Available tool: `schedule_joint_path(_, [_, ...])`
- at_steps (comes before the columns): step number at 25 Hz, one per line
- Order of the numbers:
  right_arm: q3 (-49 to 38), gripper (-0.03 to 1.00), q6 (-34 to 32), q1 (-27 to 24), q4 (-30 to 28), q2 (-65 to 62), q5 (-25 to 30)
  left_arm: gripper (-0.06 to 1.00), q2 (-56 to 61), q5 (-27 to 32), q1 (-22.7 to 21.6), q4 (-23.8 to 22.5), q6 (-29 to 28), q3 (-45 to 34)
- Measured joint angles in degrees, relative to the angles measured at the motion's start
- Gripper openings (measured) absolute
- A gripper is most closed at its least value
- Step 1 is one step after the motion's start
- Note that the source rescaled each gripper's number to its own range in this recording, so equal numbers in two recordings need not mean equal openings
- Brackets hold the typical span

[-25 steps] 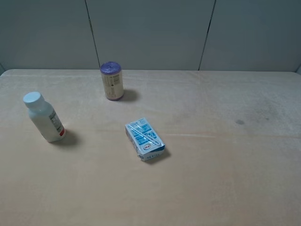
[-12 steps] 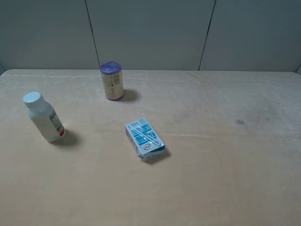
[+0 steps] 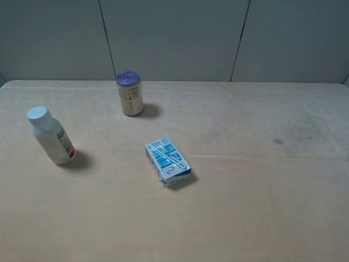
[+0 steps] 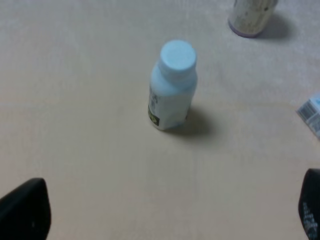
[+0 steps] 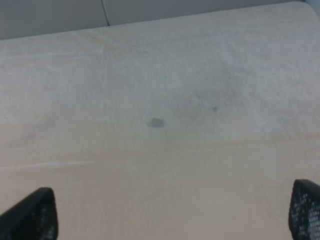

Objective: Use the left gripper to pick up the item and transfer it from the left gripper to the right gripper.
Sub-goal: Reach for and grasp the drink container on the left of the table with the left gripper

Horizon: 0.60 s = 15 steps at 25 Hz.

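The item, a small white bottle (image 3: 50, 136) with a white cap and a red-edged label, stands upright at the left of the table. It also shows in the left wrist view (image 4: 172, 86), ahead of the left gripper (image 4: 165, 212). That gripper is open and empty; only its two fingertips (image 4: 25, 210) show, wide apart and short of the bottle. The right gripper (image 5: 172, 212) is open and empty over bare table; its fingertips (image 5: 32, 214) show at the frame corners. Neither arm shows in the exterior high view.
A purple-topped beige can (image 3: 130, 94) stands at the back, also in the left wrist view (image 4: 251, 17). A blue-and-white carton (image 3: 167, 161) lies near the middle of the table. A small dark spot (image 3: 278, 141) marks the table on the right.
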State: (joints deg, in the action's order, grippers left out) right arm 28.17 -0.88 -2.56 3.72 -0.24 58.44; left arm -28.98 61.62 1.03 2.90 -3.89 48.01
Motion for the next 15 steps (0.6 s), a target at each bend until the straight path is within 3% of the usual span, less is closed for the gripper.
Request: schedule_joint_path(15, [0.0,1.00,0.0,0.0,0.0,0.0,-0.1,1.00,-33.9,4.7,0.0,-2.2,-10.4,13.0])
